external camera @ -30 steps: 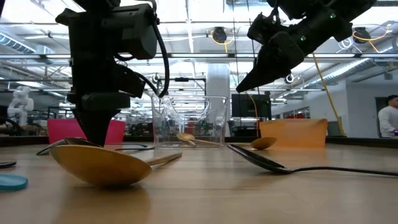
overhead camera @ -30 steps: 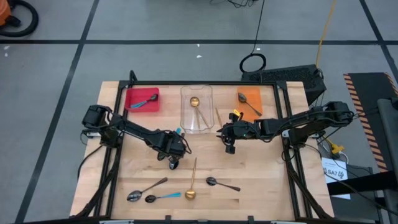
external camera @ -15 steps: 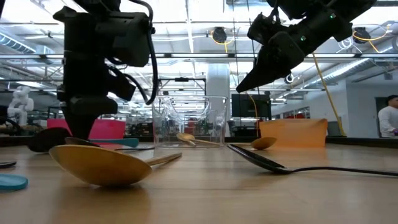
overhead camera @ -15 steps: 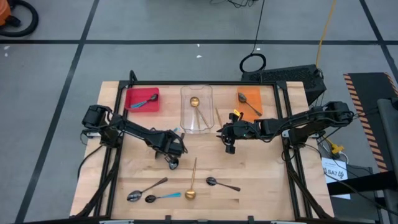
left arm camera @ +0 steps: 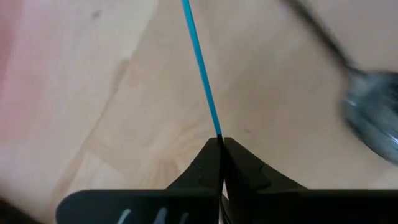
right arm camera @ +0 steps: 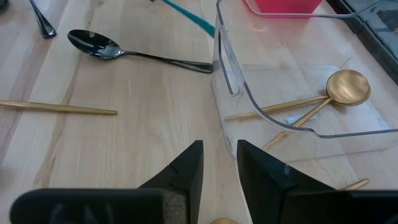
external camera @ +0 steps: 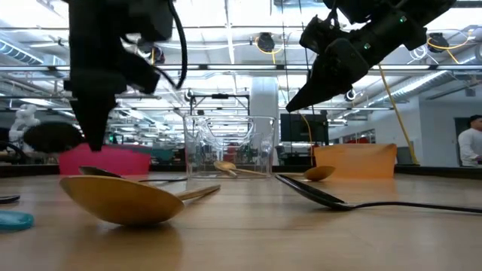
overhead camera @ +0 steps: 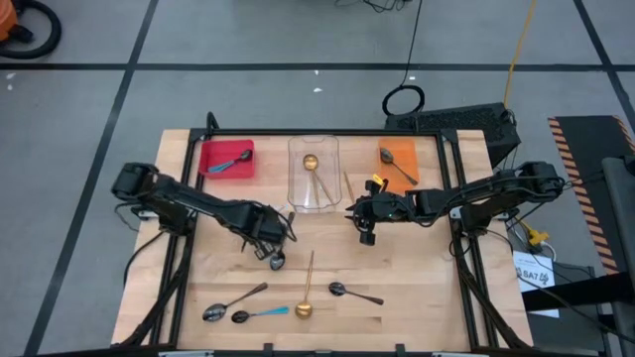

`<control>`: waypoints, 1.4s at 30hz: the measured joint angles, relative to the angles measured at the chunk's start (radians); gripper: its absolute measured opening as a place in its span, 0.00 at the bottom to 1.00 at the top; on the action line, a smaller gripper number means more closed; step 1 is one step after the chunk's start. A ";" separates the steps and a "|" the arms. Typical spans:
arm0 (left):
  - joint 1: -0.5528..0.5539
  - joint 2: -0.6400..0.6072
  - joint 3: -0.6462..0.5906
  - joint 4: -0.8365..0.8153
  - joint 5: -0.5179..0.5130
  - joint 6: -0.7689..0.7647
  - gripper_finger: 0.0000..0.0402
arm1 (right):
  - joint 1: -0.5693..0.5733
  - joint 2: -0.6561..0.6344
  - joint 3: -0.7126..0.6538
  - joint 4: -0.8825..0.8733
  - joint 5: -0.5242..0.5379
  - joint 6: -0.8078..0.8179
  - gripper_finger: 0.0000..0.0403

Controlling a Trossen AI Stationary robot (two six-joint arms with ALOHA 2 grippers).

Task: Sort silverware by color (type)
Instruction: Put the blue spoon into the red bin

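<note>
One blue-handled spoon (left arm camera: 200, 65), pinched in the left gripper (overhead camera: 270, 241), has risen off the table, bound for the red tray (overhead camera: 226, 159).

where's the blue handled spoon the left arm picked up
In the high view it hangs in the left gripper, shut on the blue-handled spoon, left of centre, just below the clear tray.

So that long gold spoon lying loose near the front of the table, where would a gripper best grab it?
Probably mid-handle, coming straight down from above. The gold spoon lies flat on the table, its slim handle pointing toward the clear tray with bare wood either side, while its bowl sits close to the blue-handled spoon.
</note>
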 joint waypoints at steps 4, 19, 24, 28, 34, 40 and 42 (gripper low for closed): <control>-0.032 -0.083 0.000 0.003 0.053 0.107 0.02 | 0.000 0.000 0.000 0.010 0.000 -0.001 0.23; -0.060 -0.141 0.021 0.012 0.335 0.148 0.02 | -0.003 0.059 0.022 0.368 -0.183 -0.063 0.19; -0.060 -0.137 0.071 0.038 0.305 0.150 0.02 | -0.003 0.169 0.127 0.374 -0.247 -0.089 0.14; -0.060 -0.132 0.104 0.038 0.265 0.146 0.02 | -0.003 0.235 0.203 0.365 -0.273 -0.108 0.12; -0.060 -0.132 0.110 0.040 0.211 0.133 0.02 | -0.009 0.302 0.279 0.366 -0.318 -0.076 0.15; -0.060 -0.132 0.110 0.055 0.173 0.132 0.02 | -0.010 0.359 0.323 0.360 -0.370 -0.059 0.27; -0.060 -0.132 0.110 0.080 0.172 0.142 0.02 | -0.009 0.377 0.336 0.353 -0.370 -0.057 0.32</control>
